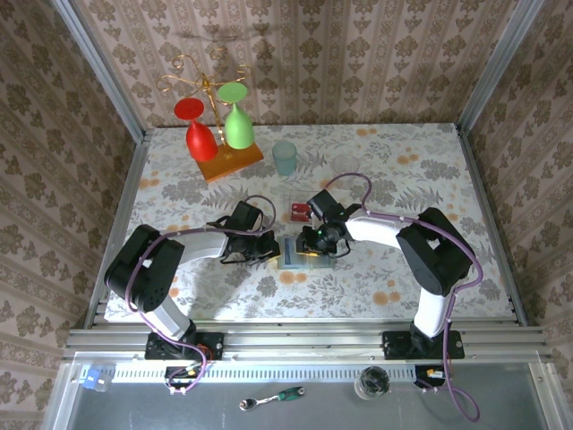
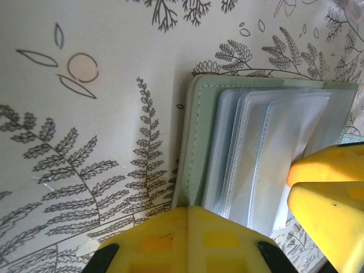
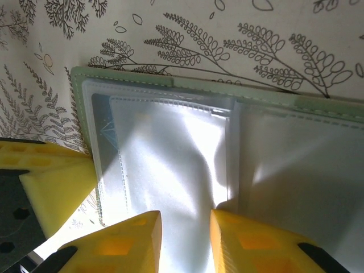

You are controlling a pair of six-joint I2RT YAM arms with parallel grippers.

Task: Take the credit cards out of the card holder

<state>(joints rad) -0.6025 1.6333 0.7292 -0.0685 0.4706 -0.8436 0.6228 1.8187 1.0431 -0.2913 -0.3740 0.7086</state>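
I see the holder (image 1: 295, 253) open mid-table. The left gripper (image 2: 187, 227) has its fingers together at the holder's edge, any pinch hidden. The right gripper (image 3: 185, 233), barely parted, sits over the sleeves (image 3: 170, 153); glare hides their contents. A red card (image 1: 298, 211) lies nearby.

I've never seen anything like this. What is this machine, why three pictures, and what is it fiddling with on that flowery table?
These are two robot arms bolted at the near edge of a table, each ending in a two-finger gripper. The wide picture looks down from above; the other two come from a camera on each wrist. Between the arms lies the open card holder, pale green with clear sleeves. The left gripper is closed, its tip at the holder's edge; the right gripper is slightly open over a sleeve. Neither grips a card. A red card lies on the table just beyond; farther back stand a teal cup and a rack with a red glass and a green glass.
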